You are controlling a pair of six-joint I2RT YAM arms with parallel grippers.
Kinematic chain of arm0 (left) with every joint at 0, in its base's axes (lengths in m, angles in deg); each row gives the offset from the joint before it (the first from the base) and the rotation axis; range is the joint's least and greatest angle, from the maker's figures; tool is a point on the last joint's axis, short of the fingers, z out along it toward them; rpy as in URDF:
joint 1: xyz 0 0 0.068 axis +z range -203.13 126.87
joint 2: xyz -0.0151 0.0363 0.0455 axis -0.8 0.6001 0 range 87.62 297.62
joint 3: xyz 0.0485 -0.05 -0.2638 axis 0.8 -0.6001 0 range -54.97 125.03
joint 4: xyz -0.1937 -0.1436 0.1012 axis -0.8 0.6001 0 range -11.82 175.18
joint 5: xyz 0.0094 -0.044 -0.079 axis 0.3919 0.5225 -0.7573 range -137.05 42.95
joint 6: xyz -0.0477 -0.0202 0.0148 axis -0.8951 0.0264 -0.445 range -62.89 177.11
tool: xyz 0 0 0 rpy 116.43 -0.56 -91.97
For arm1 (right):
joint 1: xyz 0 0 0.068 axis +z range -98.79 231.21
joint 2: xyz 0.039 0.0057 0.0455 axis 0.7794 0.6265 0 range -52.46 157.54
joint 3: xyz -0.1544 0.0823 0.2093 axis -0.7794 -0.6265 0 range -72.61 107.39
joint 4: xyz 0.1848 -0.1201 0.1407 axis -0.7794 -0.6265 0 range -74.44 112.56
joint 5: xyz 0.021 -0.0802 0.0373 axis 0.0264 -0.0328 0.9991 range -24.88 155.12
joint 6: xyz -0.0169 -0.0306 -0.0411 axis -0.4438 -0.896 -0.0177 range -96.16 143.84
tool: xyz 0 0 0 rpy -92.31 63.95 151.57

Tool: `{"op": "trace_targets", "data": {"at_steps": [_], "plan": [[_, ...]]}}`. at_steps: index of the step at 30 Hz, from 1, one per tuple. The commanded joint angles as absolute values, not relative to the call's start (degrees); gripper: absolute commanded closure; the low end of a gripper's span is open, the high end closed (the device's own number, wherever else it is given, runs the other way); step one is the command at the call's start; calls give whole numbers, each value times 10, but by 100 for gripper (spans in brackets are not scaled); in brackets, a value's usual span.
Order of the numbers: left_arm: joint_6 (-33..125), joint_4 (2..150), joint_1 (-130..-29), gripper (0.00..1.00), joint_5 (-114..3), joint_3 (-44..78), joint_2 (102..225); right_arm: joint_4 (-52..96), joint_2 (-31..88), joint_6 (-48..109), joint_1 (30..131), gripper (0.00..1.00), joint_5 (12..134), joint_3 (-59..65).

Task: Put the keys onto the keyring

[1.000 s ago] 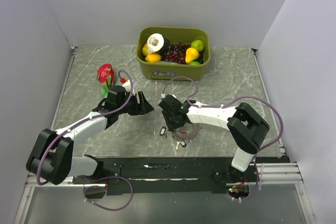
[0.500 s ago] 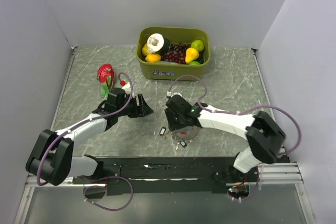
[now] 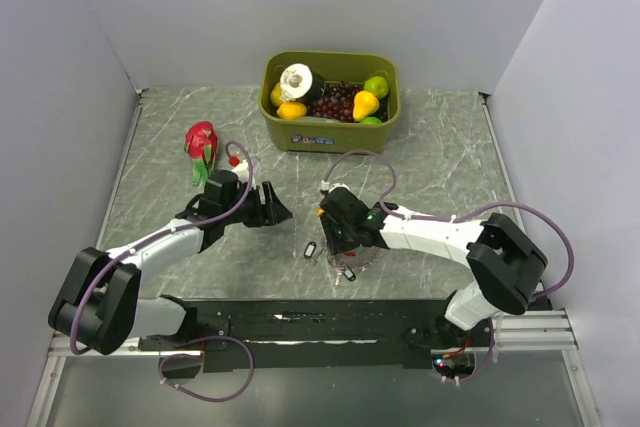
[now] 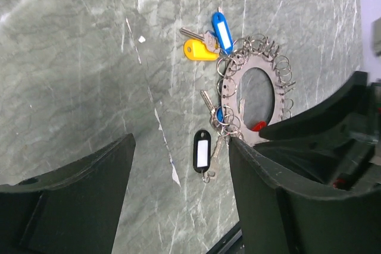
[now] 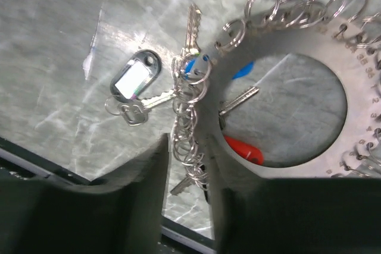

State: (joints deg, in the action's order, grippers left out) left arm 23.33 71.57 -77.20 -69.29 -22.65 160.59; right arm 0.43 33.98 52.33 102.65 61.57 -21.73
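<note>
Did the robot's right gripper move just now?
Yes. The right gripper has shifted slightly and now sits over the keyring.

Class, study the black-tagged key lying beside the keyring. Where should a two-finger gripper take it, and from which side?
Probably the black tag, from straight above, closing across its narrow width: it lies flat with both long sides free, while the blade reaches the keyring and its small rings.

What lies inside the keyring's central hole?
A silver key blade, a red key head and bare table. The rest of each key is covered by the keyring.
</note>
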Motion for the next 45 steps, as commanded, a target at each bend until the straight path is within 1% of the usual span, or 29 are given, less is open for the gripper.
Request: {"op": "trace_targets", "data": {"at_steps": [1,15,18,19,20,24,34,40,45], "plan": [[226,685,-774,30,-709,-228,1614,35,347,518,1023,65,623,-223],[227,685,-774,30,-720,-219,1643,38,423,508,1022,65,611,-179],[228,683,-774,30,-719,-222,1639,51,422,505,1023,84,614,-185],[228,684,-774,30,-715,-223,1638,52,422,504,1022,96,617,-186],[229,688,-774,29,-713,-222,1639,46,424,504,1022,100,614,-182],[229,688,-774,29,-717,-222,1633,45,400,499,1022,100,615,-189],[235,655,-775,30,-754,-233,1614,49,269,446,1022,100,606,-216],[239,614,-788,30,-789,-246,1581,73,225,409,1022,100,635,-244],[249,607,-806,30,-781,-247,1557,63,225,403,1018,100,597,-256]]}}
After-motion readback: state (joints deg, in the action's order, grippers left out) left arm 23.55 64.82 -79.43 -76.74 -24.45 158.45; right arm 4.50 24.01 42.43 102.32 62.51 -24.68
